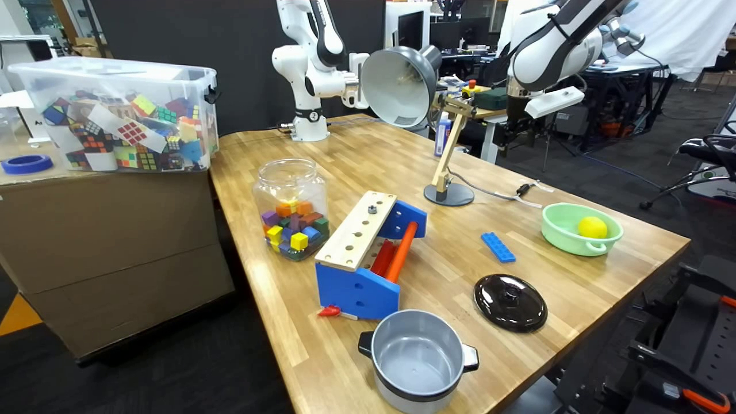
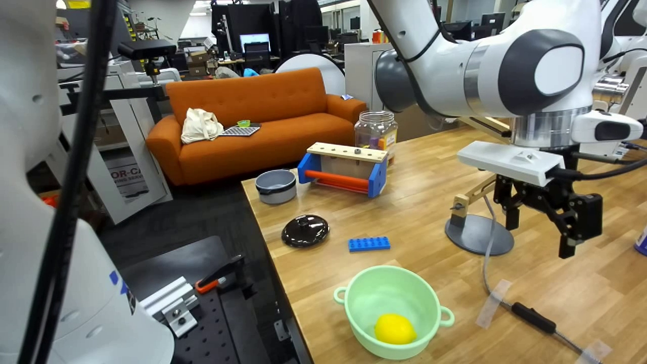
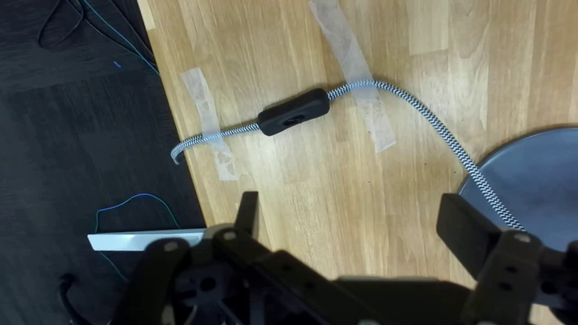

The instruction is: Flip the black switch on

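In the wrist view the switch (image 3: 293, 110) lies beyond the wide-spread, empty hand (image 3: 354, 216), slightly left, long axis slanting near-left to far-right; clearance is hard to judge.

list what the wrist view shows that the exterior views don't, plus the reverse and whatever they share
Only the wrist view clearly shows the rocker on the black switch and the zigzag weave of its cord. Only the exterior views show the pot, black lid, blue brick, green bowl and jar. Shared: the switch, cord, tape strips, lamp base and the tool.
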Controlling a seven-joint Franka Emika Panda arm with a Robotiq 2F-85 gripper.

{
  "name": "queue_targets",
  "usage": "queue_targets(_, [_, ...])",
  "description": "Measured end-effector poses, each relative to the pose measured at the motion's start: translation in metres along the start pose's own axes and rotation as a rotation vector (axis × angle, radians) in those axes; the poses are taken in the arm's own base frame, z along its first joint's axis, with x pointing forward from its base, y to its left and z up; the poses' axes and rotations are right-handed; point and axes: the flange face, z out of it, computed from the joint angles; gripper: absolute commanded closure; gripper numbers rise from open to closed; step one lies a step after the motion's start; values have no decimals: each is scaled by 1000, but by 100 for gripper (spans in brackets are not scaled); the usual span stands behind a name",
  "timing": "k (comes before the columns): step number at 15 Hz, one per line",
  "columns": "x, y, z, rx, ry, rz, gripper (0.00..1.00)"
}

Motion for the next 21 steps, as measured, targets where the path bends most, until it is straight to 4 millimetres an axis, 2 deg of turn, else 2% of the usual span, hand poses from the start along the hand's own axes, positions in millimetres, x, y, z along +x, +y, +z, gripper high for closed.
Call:
queue_targets(8, [-2, -1, 6, -1, -10, -4, 0])
queue_targets(10, [-2, -1, 8, -2, -13, -5, 28])
queue_targets(14, [-4, 0, 16, -4, -26, -15, 55])
queue_targets(19, [-8, -2, 38, -5, -57, -21, 92])
queue_targets(21, [-6, 2, 47, -10, -65, -17, 100])
